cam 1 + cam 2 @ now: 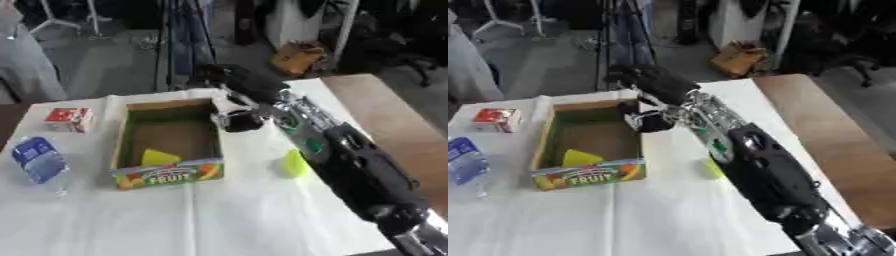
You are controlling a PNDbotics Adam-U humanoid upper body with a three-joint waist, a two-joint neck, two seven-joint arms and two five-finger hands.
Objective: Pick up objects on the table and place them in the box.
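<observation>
One hand, the right (234, 82), reaches over the box's (122, 137) far right corner, fingers open and holding nothing, while a yellow piece (158, 157) lies inside and a yellow-green one (294, 163) sits on the cloth (219, 215) beside the arm.

Place: lab or workshop
Signs: grey floor (105, 60), metal stand legs (61, 20), white-covered tabletop (219, 215), cardboard box on floor (297, 57)

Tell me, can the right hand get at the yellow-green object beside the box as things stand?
Probably yes, once it pulls back. The right hand hovers at the box's far right corner, and the yellow-green object sits on open cloth under its forearm, nothing crowding it.
</observation>
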